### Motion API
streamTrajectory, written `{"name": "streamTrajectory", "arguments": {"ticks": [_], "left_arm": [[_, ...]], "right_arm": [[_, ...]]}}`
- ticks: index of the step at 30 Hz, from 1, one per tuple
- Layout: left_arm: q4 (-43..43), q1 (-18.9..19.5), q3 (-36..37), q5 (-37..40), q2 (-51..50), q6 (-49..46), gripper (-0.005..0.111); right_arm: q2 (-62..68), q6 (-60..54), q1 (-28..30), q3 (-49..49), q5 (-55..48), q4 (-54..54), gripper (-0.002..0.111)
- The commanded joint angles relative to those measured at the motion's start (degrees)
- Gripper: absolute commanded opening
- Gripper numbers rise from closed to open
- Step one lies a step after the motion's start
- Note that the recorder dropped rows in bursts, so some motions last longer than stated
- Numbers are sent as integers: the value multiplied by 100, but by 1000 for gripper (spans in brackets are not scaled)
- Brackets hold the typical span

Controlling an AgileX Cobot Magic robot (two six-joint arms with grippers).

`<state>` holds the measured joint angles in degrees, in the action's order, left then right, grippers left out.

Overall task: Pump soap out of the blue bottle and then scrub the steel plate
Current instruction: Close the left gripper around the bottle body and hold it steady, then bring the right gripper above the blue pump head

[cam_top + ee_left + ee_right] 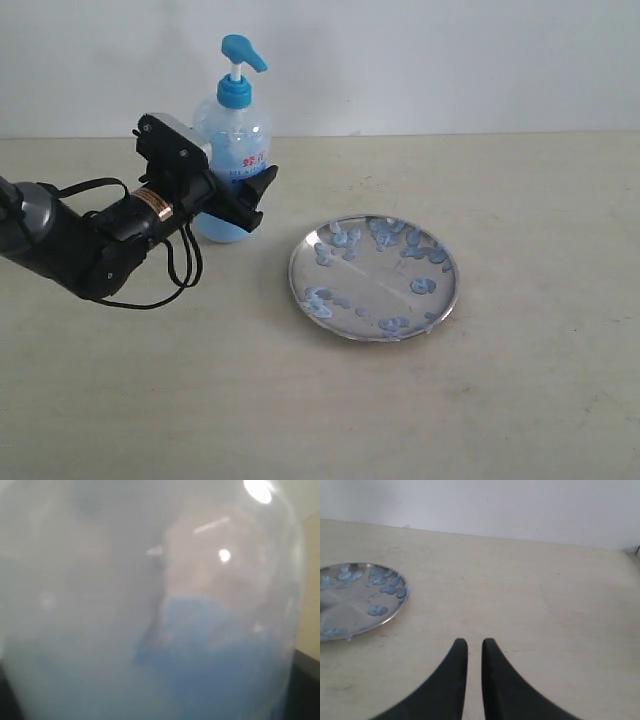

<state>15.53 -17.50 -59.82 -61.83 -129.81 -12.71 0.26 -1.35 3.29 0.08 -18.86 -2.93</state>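
Observation:
The blue bottle point(232, 150) stands upright at the back left, its blue pump head pointing right, with pale soap point(222, 226) low inside. My left gripper point(254, 192) reaches in from the left and is open around the bottle's body; one dark finger point(252, 200) crosses its front. In the left wrist view the bottle point(150, 605) fills the frame, blurred. The steel plate point(373, 277) lies to the right of the bottle, speckled with bluish soap blobs point(386, 234). My right gripper point(474, 642) is shut and holds nothing; it hovers over bare table with the plate point(355, 597) off to one side.
The pale beige table point(520, 380) runs to a white wall point(450, 60) behind. A black cable point(185, 265) loops down from the left arm near the bottle. The right arm is outside the exterior view.

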Motion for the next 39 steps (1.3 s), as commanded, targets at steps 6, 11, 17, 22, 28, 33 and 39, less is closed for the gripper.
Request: {"name": "streamTrajectory", "arguments": {"ticks": [6, 11, 17, 22, 28, 33, 39], "left_arm": [[42, -33, 55, 939, -54, -128, 4], [145, -33, 55, 937, -54, -128, 4], [146, -33, 177, 937, -54, -128, 4], [146, -122, 310, 937, -54, -128, 4], [106, -376, 310, 925, -29, -190, 4], [-76, -436, 310, 925, -29, -190, 4], [-74, -448, 310, 925, -29, -360, 4]], "right_arm": [[-26, -698, 14, -8, 1224, -236, 1], [-26, -292, 14, -8, 2017, -204, 1], [-26, 1624, 14, -8, 1994, 78, 1], [-26, 2129, 14, -8, 1713, 77, 1], [984, 2129, 14, -8, 3389, 77, 1], [2820, 2133, 14, -8, 4142, -11, 1], [5395, 2757, 14, -551, 5825, -1546, 1]]}}
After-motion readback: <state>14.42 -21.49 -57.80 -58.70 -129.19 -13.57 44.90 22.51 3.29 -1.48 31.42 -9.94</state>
